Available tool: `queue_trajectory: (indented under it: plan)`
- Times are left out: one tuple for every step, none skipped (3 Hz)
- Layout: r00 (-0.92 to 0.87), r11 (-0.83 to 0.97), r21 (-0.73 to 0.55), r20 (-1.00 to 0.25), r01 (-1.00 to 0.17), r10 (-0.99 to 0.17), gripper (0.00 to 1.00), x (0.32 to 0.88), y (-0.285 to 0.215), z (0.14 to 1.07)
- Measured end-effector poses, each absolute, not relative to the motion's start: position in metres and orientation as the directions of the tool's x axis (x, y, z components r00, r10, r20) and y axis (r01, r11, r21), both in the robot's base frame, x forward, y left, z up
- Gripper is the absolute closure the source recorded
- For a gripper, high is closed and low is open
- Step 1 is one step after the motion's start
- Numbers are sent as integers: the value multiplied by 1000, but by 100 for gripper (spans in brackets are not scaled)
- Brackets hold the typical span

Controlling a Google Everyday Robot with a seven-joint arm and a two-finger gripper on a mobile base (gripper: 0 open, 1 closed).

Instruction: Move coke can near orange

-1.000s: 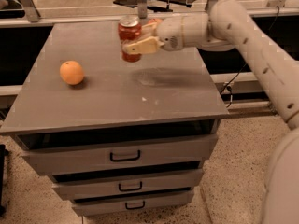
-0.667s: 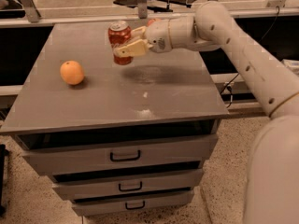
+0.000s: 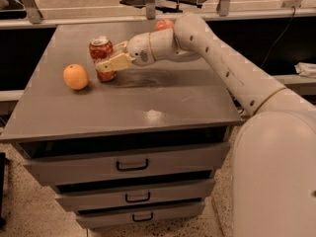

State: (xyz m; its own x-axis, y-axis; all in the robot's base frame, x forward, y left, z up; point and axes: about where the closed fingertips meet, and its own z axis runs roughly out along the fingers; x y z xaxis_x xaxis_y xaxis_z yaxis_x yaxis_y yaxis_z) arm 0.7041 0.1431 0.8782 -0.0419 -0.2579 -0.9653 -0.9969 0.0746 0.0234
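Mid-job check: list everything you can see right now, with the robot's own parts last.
coke can: one, red with silver top, left half of the table, just right of the orange
orange: one, orange, left side of the table, close to the can, not touching
round fruit: one, reddish, table's back edge, partly behind the arm
table: one, grey
drawers: three, grey, dark handles, under the tabletop
arm: one, white, reaching in from the right
gripper: one, cream, shut on the coke can
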Motion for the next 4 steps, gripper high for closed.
queue_trajectory:
  plan:
    - [-54,51,42,-966,-998,-253,100,699,159,873]
    - [-49,41,40,-966,-998,-254,84,697,167,874]
    - [-46,47,35,-966,-998,-253,59,695,167,875]
    - [-46,54,33,-967,-998,-252,37,694,166,875]
